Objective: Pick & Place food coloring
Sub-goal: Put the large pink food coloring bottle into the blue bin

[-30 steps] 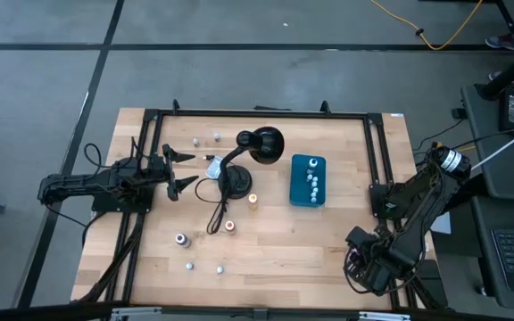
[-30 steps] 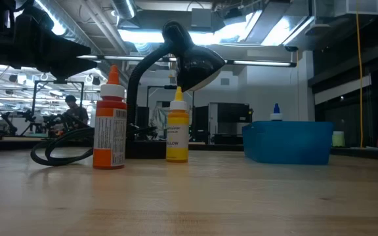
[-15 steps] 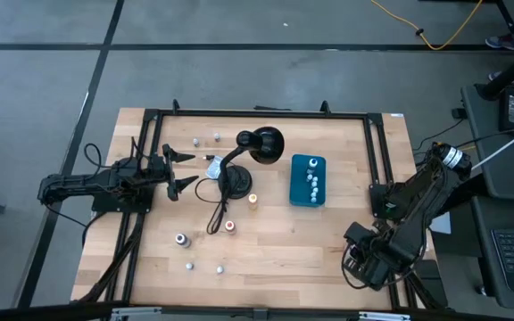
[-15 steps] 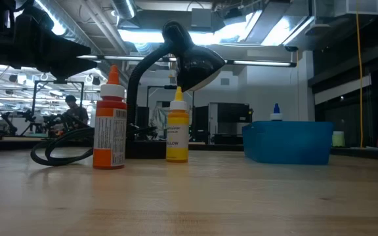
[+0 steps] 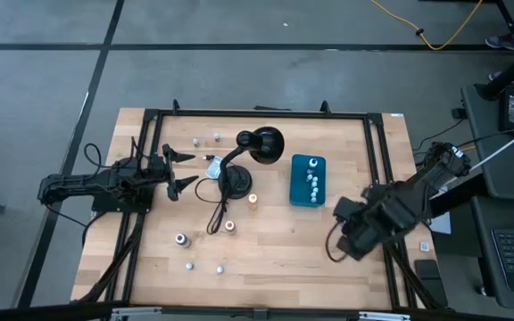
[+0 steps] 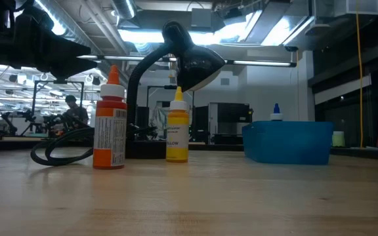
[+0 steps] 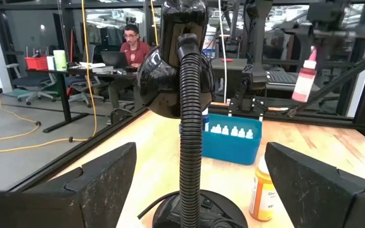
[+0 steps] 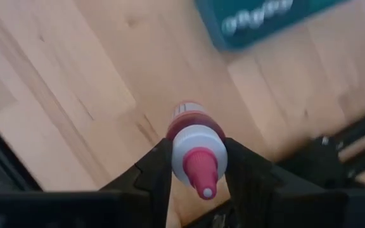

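Pink-capped food coloring bottle | clamped in right gripper jaws | left gripper jaws wide apart

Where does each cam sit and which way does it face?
High: overhead, straight down; both arms, teal box, right gripper.
Low: tabletop height, level across; orange bottle, yellow bottle; left gripper.
Left wrist: past open left gripper toward desk lamp.
Right wrist: down at table; fingers grip a red-capped bottle.
Shared: the box shows in all four.
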